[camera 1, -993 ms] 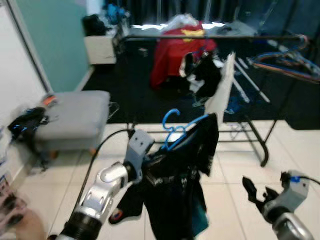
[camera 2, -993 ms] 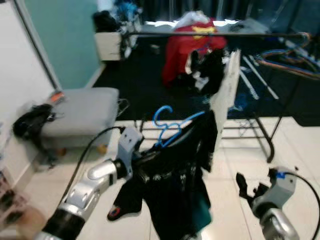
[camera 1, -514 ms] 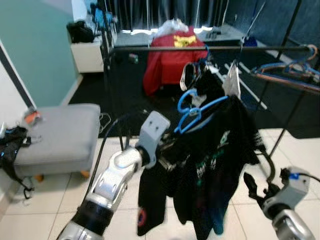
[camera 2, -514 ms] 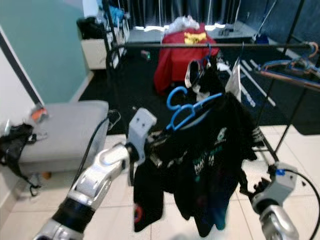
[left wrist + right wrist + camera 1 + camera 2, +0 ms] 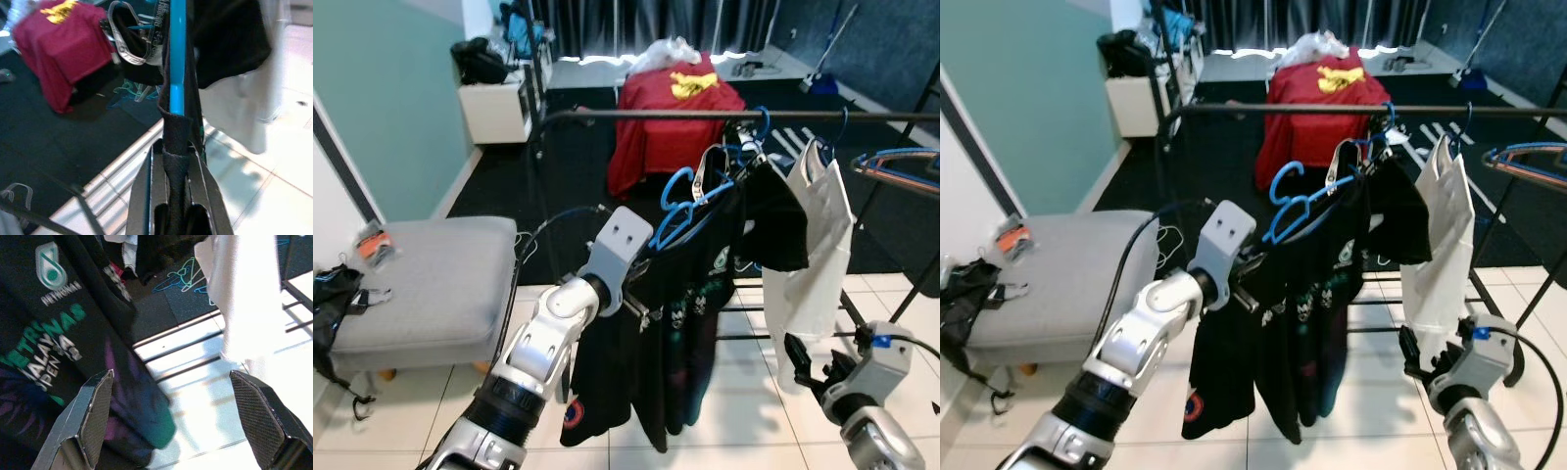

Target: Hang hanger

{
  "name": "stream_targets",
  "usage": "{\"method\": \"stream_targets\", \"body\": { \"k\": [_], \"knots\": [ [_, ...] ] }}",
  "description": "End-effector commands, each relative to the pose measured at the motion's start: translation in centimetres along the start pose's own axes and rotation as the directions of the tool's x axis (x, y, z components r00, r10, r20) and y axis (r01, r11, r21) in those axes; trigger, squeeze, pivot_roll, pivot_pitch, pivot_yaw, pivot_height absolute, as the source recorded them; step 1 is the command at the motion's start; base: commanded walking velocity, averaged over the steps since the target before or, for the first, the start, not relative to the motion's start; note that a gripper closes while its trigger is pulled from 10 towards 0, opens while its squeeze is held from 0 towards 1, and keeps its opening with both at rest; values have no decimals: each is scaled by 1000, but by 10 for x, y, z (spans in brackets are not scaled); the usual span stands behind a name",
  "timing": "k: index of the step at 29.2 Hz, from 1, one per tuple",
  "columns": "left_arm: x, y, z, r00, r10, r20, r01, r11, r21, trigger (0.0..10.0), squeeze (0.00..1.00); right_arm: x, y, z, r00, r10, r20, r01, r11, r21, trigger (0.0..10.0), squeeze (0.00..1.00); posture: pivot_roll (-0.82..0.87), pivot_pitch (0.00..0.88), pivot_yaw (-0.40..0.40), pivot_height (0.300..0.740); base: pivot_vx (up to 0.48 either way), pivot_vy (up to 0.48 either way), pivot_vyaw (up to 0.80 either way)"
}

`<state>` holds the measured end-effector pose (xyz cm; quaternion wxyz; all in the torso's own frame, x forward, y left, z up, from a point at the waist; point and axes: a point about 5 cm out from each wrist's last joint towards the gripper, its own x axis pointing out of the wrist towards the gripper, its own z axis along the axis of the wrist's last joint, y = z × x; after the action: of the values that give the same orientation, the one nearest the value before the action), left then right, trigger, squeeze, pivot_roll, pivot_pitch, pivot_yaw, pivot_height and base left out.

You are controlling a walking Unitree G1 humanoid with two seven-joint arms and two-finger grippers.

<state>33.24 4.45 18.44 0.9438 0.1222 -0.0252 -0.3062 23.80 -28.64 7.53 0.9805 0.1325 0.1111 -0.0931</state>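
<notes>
Blue hanger (image 5: 680, 208) carried a black tee (image 5: 680, 323), held up by the left claw (image 5: 172, 169), clenched on the hanger's shoulder through the cloth; hook sat just below the rail (image 5: 636, 115), near the clothes already hung, not yet over it. Judged step: lift & hook on. To do it well: raise the hook above the rail, keep it turned square to the bar, lower till it bears, then let go; tee's weight would tilt the hanger, so slow wrist work. Right claw (image 5: 173, 421) hung low by the tee's hem w/ fingers spread, grasping nothing. Room: bare rail lay to the robot's left of the hung clothes, best target; white top (image 5: 813, 245) & dark garments crowded the right; rack's end post (image 5: 540, 186) limited the left; grey ottoman (image 5: 421, 274) stood well apart on the left.
</notes>
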Motion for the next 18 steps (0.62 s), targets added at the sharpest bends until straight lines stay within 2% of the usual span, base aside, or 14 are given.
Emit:
{"method": "stream_targets", "body": {
  "k": [1,5,6,8,10,18],
  "knots": [
    [3,0,7,1000,8,14,-8,1000,17,10000,0,0,0,1,1000,-5,7,5,1000,-9,10000,0,44,0,44,740,450,0,0],
    [6,-2,10,1000,3,17,-3,1000,30,10000,0,0,-1,1,1000,-6,10,7,1000,-10,10000,0,43,0,44,740,453,0,0],
    [12,-7,12,1000,-8,11,8,999,43,10000,0,1,-1,3,1000,-9,16,9,1000,-13,10000,0,36,0,46,740,450,0,0],
    [12,-7,12,1000,-8,11,8,999,43,10000,0,1,-1,3,1000,-9,16,9,1000,-13,10000,0,36,0,46,740,450,0,0],
    [21,-12,10,1000,-2,-17,3,999,42,10000,0,1,-2,7,999,-11,34,12,1000,-21,10000,0,25,0,53,740,446,0,0],
    [23,-7,10,999,23,-30,-23,1000,17,10000,0,0,-5,12,998,-19,52,21,999,-29,10000,0,22,0,57,740,435,0,0]
  ]
}}
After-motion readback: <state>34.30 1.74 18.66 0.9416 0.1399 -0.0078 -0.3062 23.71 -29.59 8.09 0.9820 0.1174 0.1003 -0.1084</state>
